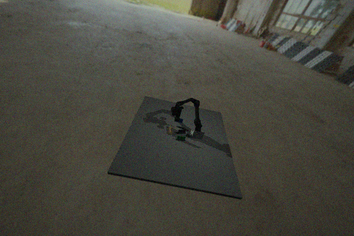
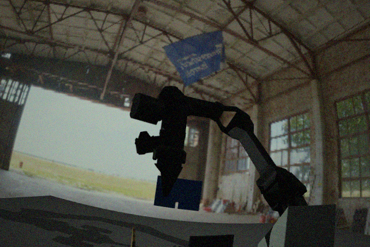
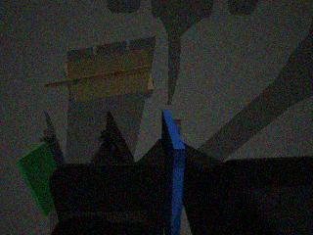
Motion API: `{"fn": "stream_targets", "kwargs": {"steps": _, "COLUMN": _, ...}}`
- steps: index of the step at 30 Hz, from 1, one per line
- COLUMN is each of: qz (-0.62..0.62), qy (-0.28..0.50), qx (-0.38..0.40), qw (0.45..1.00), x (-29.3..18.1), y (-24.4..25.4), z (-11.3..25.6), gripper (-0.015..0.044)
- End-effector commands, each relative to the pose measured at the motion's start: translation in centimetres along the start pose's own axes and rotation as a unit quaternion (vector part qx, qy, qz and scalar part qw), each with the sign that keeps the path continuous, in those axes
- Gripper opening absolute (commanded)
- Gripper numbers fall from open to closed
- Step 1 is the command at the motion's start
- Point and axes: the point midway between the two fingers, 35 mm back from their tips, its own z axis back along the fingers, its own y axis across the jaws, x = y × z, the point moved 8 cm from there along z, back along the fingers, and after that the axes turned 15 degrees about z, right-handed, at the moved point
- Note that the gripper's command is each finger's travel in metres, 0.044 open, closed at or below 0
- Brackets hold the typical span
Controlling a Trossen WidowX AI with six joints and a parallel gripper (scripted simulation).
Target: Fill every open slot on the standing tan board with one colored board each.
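blue board (image 1: 180, 120) (image 2: 187, 193) (image 3: 174, 181) aloft, pinched in the gripper (image 1: 177, 119) (image 2: 166, 194), well above the mat (image 1: 171, 159) (image 2: 89, 220); likely light, stiff, perhaps slick. best hold: the upper part, opposite the 1 notch. upright, notch facing down, long axis level; apart from tan board (image 1: 170, 129) (image 2: 133, 236) (image 3: 98, 78), seemingly crosswise to it.

You have the slotted board (image 1: 170, 129) (image 2: 133, 237) (image 3: 59, 83) standing on the platform (image 1: 171, 162) (image 2: 98, 217); in your top view, it lies left of the dark holder (image 1: 181, 131) (image 2: 211, 240) and the arm's foot (image 1: 197, 126); the lower board (image 1: 181, 137) (image 3: 39, 178) sits before that holder; the held board (image 1: 180, 120) (image 2: 189, 193) (image 3: 174, 178) hangs in the gripper (image 1: 177, 117) (image 2: 166, 195) (image 3: 167, 144), above the platform.
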Motion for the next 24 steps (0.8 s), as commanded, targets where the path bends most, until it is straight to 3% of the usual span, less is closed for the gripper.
{"fn": "stream_targets", "kwargs": {"steps": 1, "qz": 0.007, "qy": -0.001, "qx": 0.002, "qw": 1.000, "x": 1.0, "y": 0.1, "z": 0.1, "gripper": 0.0000}}
{"fn": "stream_targets", "kwargs": {"steps": 24, "qz": 0.050, "qy": -0.003, "qx": 0.002, "qw": 0.999, "x": 6.6, "y": 1.9, "z": -0.2, "gripper": 0.0000}}
